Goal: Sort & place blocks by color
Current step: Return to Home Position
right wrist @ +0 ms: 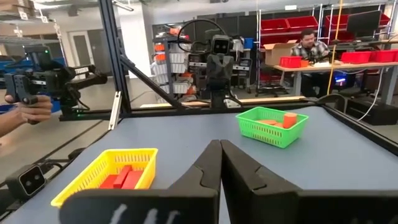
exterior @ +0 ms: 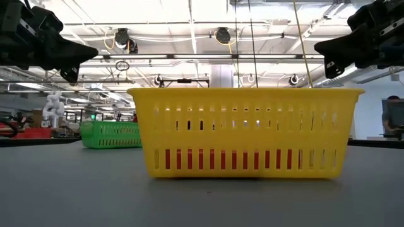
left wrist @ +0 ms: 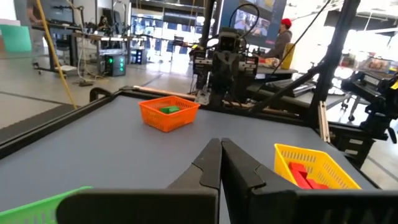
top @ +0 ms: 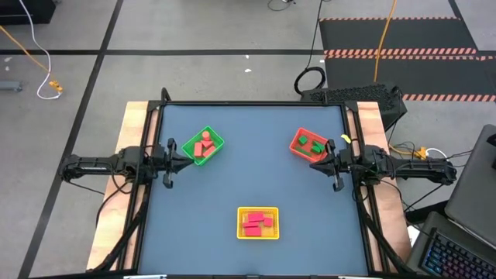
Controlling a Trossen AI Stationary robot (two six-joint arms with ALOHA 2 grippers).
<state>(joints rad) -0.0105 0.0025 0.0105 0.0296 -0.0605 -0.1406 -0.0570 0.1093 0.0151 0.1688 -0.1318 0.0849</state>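
Blue-grey table top, closed in by a dark raised rim with wooden strips down both sides. We log a wide bare stretch of top between the three trays, and grey floor past the far edge.

Left side: the left gripper hangs well above the top in the low view. Its wrist view shows the two fingers pressed together with nothing between them. From above, its tip overlaps one corner of the green tray, which sits turned cornerwise to the table edges. Salmon blocks lie inside. One seems to point its long axis toward the far edge; the others we cannot read.

Centre, toward the low camera's edge: the yellow tray sits square to the table. The red blocks in it lie flat, long axes running across the table. In the low view only red slivers show through the slotted wall.

Right side: the red tray, also set cornerwise, holds the green blocks, whose axes are too small to tell. The right gripper hangs raised at its near corner and covers that corner from above, fingers closed on nothing.

We cannot make out exact block counts in any tray.
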